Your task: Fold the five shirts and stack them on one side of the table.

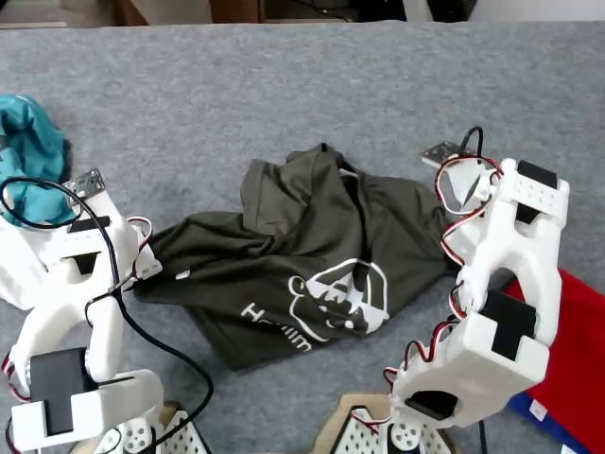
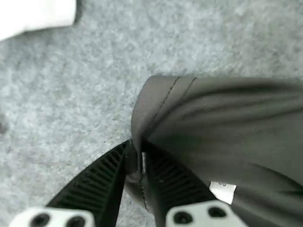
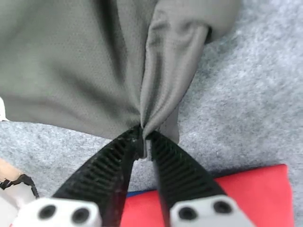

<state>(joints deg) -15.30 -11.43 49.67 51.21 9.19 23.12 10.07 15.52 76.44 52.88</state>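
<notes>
Lying flat at 4 o'clock, red cloth (image 1: 567,350). Clamped tight on the crumpled olive shirt (image 1: 312,255) mid-table: left gripper (image 2: 137,163) on its 9 o'clock hem, right gripper (image 3: 143,139) on its 3 o'clock edge. White print creased, unreadable. Bunched at 10 o'clock, teal cloth (image 1: 33,151). Underneath, fuzzy grey felt table (image 1: 284,76).

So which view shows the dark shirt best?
The high view: the whole dark shirt lies crumpled on the table, white print up. The left wrist view shows a hemmed edge pinched in the left gripper; the right wrist view, a fold pinched in the right gripper.
</notes>
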